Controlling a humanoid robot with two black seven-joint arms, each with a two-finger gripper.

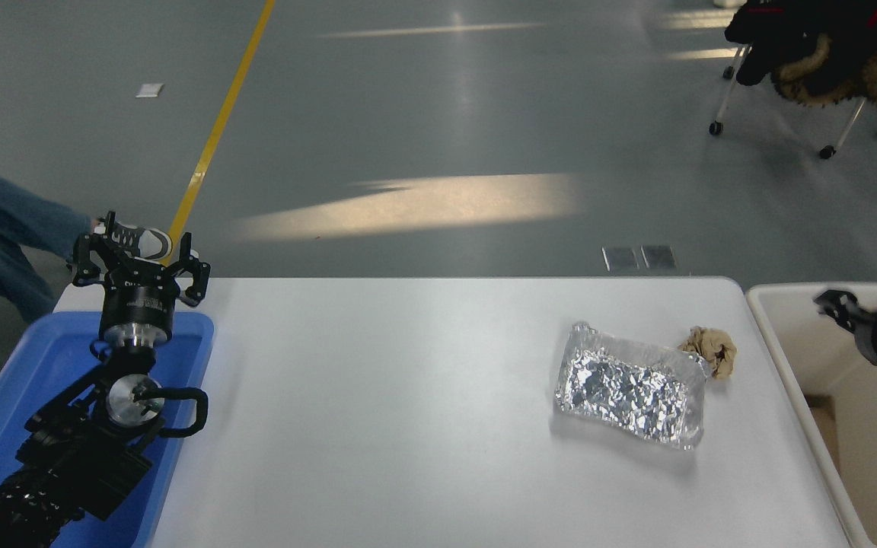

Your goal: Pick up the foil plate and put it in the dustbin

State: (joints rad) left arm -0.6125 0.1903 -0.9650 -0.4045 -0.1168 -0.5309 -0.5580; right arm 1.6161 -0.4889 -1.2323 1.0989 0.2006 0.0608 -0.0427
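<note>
So, L arm parked lower left over blue tray (43, 358), left gripper (138, 262) pointing up-table, fingers spread. Foil plate (629, 392) lies flat on the white table (377, 396), right of centre, long axis running left-right w/ a slight tilt, paper wad (711, 350) touching its far-right corner. Right gripper (834, 303) hovers over the dustbin (796, 380), blurred; can't tell its grip state.

Bright even light; floor glare; sharp focus.
</note>
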